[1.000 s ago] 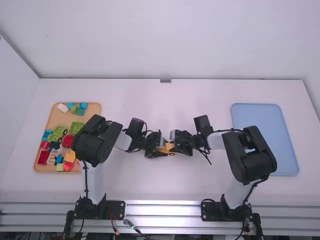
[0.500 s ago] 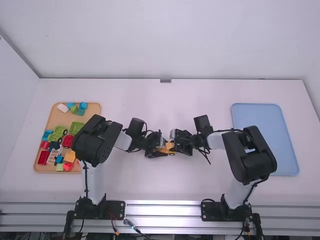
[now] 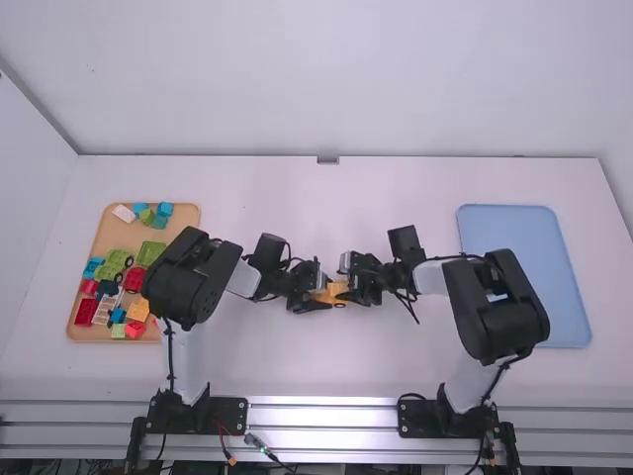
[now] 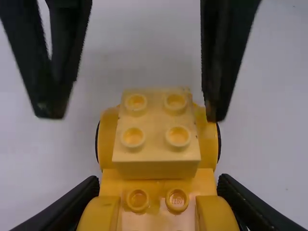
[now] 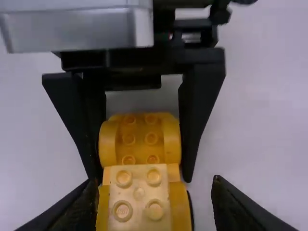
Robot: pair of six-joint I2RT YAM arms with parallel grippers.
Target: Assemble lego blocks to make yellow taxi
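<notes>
The left gripper [image 3: 320, 289] is clamped on the left part of the yellow car [image 3: 336, 292], a finger along each side. The right gripper [image 3: 347, 281] stands released at the car's right end, its fingers spread wide. The car is mid-table [image 3: 396, 356], a pale yellow block [image 4: 156, 126] on its right part.

From here, the taxi base [image 4: 109, 144] is a warm yellow piece, upright at the middle of the counter [image 3: 326, 366], its length running from one arm toward the other. It has rounded fenders, dark tyre edges and rows of studs. A paler yellow block [image 4: 156, 156], two studs by two, sits studs up, squarely on its end toward the right arm. I can't tell whether it's pressed fully down.
</notes>
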